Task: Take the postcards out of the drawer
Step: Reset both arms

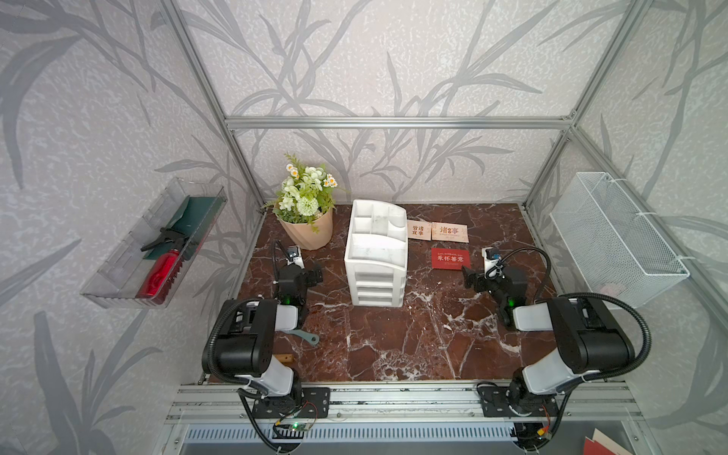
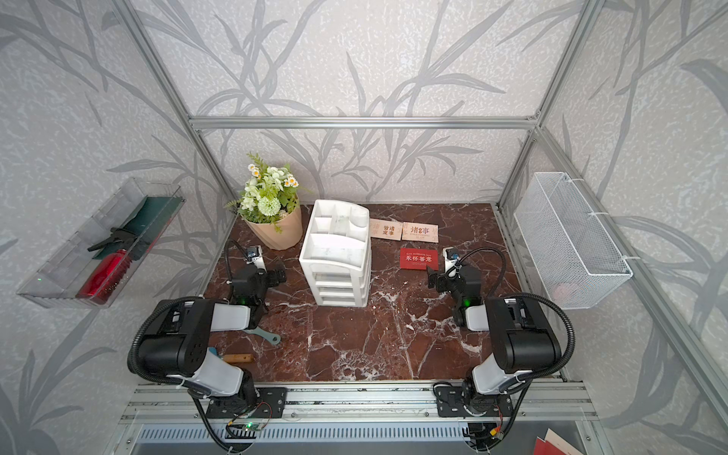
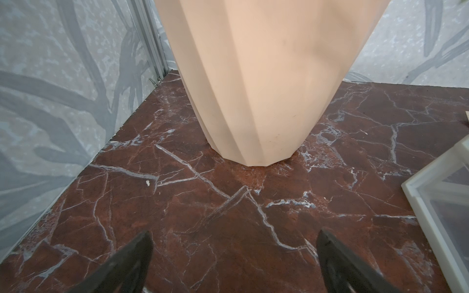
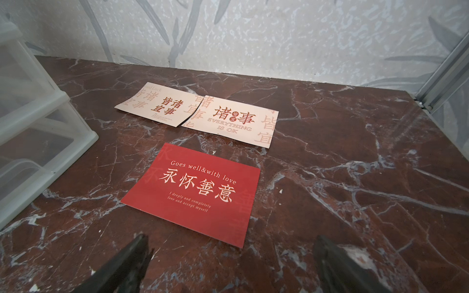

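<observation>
Grey leaf-patterned walls (image 1: pixel 394 59) enclose a veined marble tabletop (image 1: pixel 413 346) bearing three postcards (image 1: pixel 450 259).

On the surface (image 1: pixel 394 346), the drawer unit (image 1: pixel 376 256) stands at centre. From it, the flower pot (image 1: pixel 311 234) stands at 10 o'clock. The pair of postcards (image 1: pixel 437 230) lies side by side, touching, at 2 o'clock. The third postcard (image 1: pixel 450 259) lies at 3 o'clock, apart from the pair. The left end effector (image 3: pixel 234 236) sits at 9 o'clock, and the right end effector (image 4: pixel 232 239) at 3 o'clock, beyond the third postcard.
</observation>
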You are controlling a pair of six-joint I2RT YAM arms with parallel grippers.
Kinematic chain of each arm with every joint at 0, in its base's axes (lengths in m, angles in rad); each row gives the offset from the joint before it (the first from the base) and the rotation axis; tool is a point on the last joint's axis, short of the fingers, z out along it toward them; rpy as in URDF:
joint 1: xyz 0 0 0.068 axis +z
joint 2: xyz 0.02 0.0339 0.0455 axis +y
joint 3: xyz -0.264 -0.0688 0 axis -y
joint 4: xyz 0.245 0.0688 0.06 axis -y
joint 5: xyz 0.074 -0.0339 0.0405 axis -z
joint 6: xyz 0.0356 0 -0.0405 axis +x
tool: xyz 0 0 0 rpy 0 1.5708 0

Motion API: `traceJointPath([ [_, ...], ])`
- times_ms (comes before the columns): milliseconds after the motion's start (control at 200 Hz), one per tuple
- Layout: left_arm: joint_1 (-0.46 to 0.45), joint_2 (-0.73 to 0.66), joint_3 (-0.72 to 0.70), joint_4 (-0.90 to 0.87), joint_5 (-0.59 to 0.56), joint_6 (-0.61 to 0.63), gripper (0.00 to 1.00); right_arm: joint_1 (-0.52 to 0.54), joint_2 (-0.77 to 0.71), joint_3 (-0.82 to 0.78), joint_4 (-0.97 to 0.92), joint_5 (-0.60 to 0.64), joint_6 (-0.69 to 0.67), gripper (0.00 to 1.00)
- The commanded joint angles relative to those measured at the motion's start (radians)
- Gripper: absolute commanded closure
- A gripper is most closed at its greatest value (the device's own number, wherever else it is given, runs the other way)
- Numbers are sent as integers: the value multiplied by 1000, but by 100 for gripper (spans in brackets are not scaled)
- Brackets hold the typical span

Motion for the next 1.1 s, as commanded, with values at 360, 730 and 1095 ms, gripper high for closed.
traceJointPath([
  [360,4,3,-6,33,-6,2,1,137,9,-19,85,475,-19,1],
  [730,4,3,-6,33,-6,2,1,3,7,8,41,-30,-19,1],
  [1095,3,3,-6,33,-8,3,1,5,8,14,30,-31,-22,1],
])
